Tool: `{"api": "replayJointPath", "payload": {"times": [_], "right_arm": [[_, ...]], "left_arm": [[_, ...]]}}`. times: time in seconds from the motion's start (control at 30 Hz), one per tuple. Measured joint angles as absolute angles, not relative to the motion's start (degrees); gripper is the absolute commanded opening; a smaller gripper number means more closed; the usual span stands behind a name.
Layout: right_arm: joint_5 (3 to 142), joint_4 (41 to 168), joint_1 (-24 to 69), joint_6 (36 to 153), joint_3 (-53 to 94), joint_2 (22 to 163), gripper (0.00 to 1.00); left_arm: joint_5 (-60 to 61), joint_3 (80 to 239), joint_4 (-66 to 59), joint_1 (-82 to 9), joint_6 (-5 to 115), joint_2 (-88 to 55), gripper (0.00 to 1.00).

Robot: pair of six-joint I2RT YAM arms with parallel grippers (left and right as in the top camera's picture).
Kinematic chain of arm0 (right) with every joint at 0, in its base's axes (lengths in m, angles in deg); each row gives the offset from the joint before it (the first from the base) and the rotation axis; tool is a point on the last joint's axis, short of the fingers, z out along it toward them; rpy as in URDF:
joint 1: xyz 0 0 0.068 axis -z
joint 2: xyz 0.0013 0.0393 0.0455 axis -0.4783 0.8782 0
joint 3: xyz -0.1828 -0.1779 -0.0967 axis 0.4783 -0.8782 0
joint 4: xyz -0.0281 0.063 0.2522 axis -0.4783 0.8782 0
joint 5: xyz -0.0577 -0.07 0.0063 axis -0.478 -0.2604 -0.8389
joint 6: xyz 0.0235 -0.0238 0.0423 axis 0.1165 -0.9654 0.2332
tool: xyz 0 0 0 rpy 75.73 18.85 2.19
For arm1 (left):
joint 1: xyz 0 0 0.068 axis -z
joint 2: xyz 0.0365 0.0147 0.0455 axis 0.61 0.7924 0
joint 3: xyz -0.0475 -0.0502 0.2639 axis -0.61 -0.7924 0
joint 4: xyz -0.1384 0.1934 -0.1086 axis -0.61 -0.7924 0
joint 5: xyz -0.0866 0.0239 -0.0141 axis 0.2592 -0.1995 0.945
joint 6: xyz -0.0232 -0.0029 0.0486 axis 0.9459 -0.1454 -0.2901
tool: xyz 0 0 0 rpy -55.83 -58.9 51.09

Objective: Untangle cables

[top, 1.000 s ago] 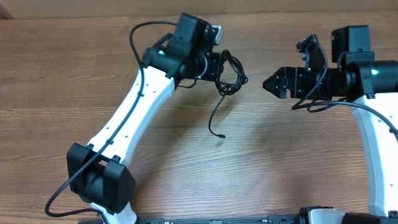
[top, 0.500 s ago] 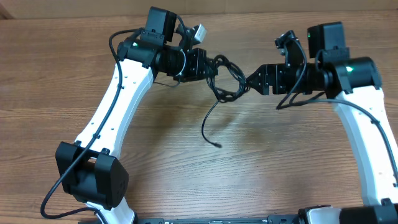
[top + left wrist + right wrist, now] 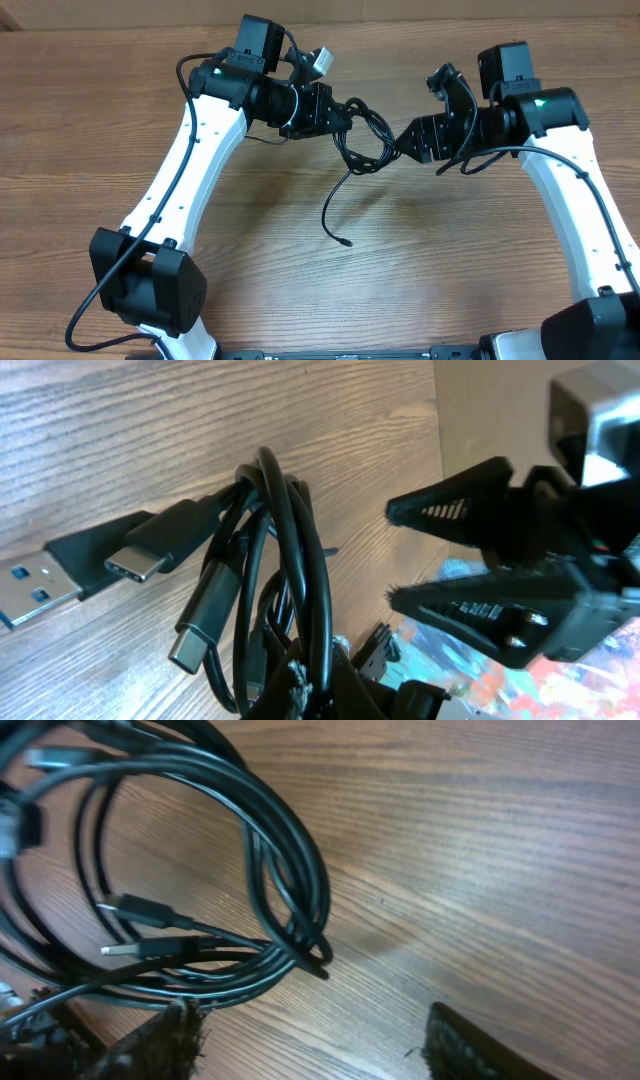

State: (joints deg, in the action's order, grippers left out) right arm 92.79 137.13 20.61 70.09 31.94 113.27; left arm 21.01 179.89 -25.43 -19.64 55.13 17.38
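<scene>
The cables (image 3: 366, 137) are a small coil of thin black cords held above the wooden table, with one loose strand hanging down to a plug tip (image 3: 346, 241). My left gripper (image 3: 340, 112) is shut on the coil's left side; in the left wrist view the cables (image 3: 280, 590) stand up from its jaws (image 3: 330, 685) with silvery plugs showing. My right gripper (image 3: 402, 140) is open, its tips right at the coil's right edge. In the right wrist view the cables (image 3: 280, 890) lie just ahead of the open fingers (image 3: 315, 1040).
The wooden table (image 3: 470, 270) lies under both arms. The left arm's white link (image 3: 190, 170) runs diagonally from its base (image 3: 150, 285) at the lower left. The right arm's white link (image 3: 585, 220) runs down the right side.
Both arms have come together: the left gripper carried the coil left and slightly down, then held. The right gripper moved left up to the coil's right edge.
</scene>
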Motion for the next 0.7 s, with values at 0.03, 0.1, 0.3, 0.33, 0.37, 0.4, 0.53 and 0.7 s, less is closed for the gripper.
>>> {"api": "replayJointPath", "payload": {"times": [0.03,0.1,0.3,0.33,0.37,0.4,0.53,0.7], "right_arm": [[92.9,137.0,20.6,69.5,31.5,113.5,0.64],[93.9,136.5,20.6,68.4,31.2,114.4,0.63],[97.9,134.9,20.6,65.4,31.2,116.9,0.5],[98.4,134.8,20.6,65.0,31.2,116.9,0.46],[98.7,134.8,20.6,64.7,31.2,117.0,0.43],[99.0,134.8,20.6,64.8,31.2,117.0,0.42],[99.9,134.7,20.6,64.4,31.2,118.3,0.4],[100.2,134.6,20.1,64.3,31.2,120.5,0.39]], "left_arm": [[21.1,179.9,-25.8,-19.6,55.1,17.4,0.04],[21.7,179.9,-26.4,-19.6,55.1,17.4,0.04],[23.3,179.9,-26.5,-19.6,55.1,17.4,0.04],[23.4,179.9,-26.5,-19.6,55.1,17.4,0.04],[23.5,179.9,-26.5,-19.6,55.1,17.4,0.04],[23.5,179.9,-26.5,-19.6,55.2,17.4,0.04],[23.5,179.9,-26.5,-19.6,55.2,17.4,0.04],[23.5,179.9,-26.5,-19.6,55.4,17.4,0.04]]}}
